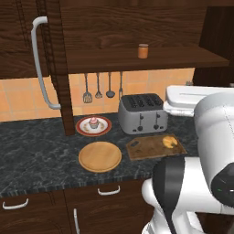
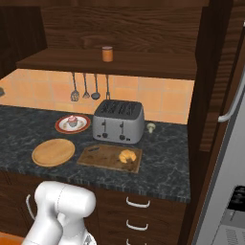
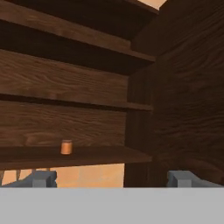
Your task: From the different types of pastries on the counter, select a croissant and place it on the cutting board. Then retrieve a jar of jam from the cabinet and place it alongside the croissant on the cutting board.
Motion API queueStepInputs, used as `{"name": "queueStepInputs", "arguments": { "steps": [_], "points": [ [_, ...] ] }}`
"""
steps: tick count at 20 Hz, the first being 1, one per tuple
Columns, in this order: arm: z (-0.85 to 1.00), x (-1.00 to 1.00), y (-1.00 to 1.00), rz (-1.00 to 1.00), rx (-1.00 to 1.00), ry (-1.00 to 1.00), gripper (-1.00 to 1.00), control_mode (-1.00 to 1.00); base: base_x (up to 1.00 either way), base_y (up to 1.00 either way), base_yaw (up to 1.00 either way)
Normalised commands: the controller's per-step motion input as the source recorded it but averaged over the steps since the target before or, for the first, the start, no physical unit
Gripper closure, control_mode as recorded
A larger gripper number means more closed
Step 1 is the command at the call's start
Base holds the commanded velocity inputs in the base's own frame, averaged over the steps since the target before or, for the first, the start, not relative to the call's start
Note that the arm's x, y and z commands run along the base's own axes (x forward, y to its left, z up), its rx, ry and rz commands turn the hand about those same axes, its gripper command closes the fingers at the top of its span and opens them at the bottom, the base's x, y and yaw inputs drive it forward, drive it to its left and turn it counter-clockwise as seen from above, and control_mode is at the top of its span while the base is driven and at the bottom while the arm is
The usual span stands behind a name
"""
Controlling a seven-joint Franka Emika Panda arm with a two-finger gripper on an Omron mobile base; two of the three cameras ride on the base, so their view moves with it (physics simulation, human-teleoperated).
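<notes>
The golden-brown croissant (image 1: 170, 141) (image 2: 127, 155) lies on the right end of the dark cutting board (image 1: 148, 150) (image 2: 100, 158), on the black counter (image 1: 36, 151) (image 2: 162, 162). The pink-frosted cupcake (image 1: 93, 122) (image 2: 72, 120) sits on a red-rimmed plate behind it to the left. The orange jar of jam (image 1: 143, 50) (image 2: 107, 53) (image 3: 66, 147) stands upright on the cabinet's shelf plank (image 1: 173, 58) (image 2: 143, 67) (image 3: 100, 155). In the hand view my gripper (image 3: 113, 179) is open and empty, with its fingertips (image 3: 41, 178) wide apart. The jar stands well ahead of it, to the left.
A silver toaster (image 1: 142, 113) (image 2: 118, 121) stands behind the board. A round light-wood plate (image 1: 100, 156) (image 2: 53, 152) lies to the board's left. Utensils (image 1: 98, 89) hang under the shelf. A tall door with a curved grey handle (image 1: 40, 64) is at the left.
</notes>
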Motion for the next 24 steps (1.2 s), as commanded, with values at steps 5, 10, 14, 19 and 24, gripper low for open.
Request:
{"name": "queueStepInputs", "arguments": {
  "steps": [5, 10, 14, 19, 24],
  "points": [
    [-0.18, 1.00, -0.20, 0.03, 0.06, 0.04, -1.00, -1.00, 0.00, 0.00, 0.00],
    [0.07, 0.17, 0.00, 0.00, 0.00, 0.02, -1.00, -1.00, 0.00, 0.00, 0.00],
    [0.15, 0.81, -0.08, 0.00, 0.00, 0.21, -1.00, -1.00, 0.00, 0.00, 0.00],
    [0.00, 0.56, -0.02, -0.03, 0.00, 0.16, -1.00, -1.00, 0.00, 0.00, 0.00],
    [0.00, 0.54, -0.25, 0.00, 0.02, 0.09, -1.00, -1.00, 0.00, 0.00, 0.00]
  ]
}}
